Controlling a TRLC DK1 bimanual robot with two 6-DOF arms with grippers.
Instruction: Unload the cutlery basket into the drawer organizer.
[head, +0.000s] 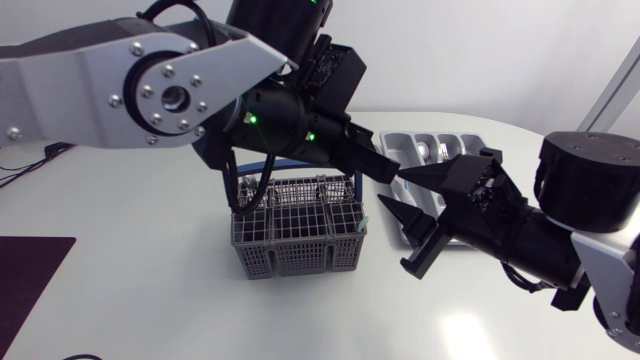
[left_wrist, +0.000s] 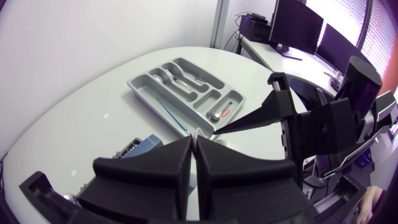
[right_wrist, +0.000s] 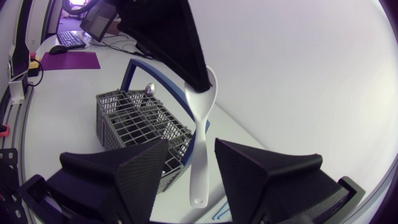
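1. Where the head view looks down, our left gripper (head: 395, 172) and right gripper (head: 392, 190) meet just beside the basket (head: 300, 240), on the side toward the organizer (head: 392, 143). What they meet over is hard to make out from there.
2. Our right wrist view shows it plainly: a white spoon (right_wrist: 201, 130) hangs upright from the left gripper, which is pinched tight on the spoon's upper end.
3. In that same view the spoon's lower part sits between our right gripper's fingers (right_wrist: 140, 168). They stand wide, with a gap on each side, and do not touch it.
4. Behind the spoon there stands the basket, its blue handle (right_wrist: 134, 68) raised.
5. Our left wrist view best shows the organizer's inside. Metal cutlery lies in several compartments, and a thin blue stick (left_wrist: 171, 115) lies in the long one. A small piece with red on it, possibly a spoon, lies in the end compartment nearest the grippers.
6. From that view the left gripper looks closed to a slit, with a sliver of white at its tips.
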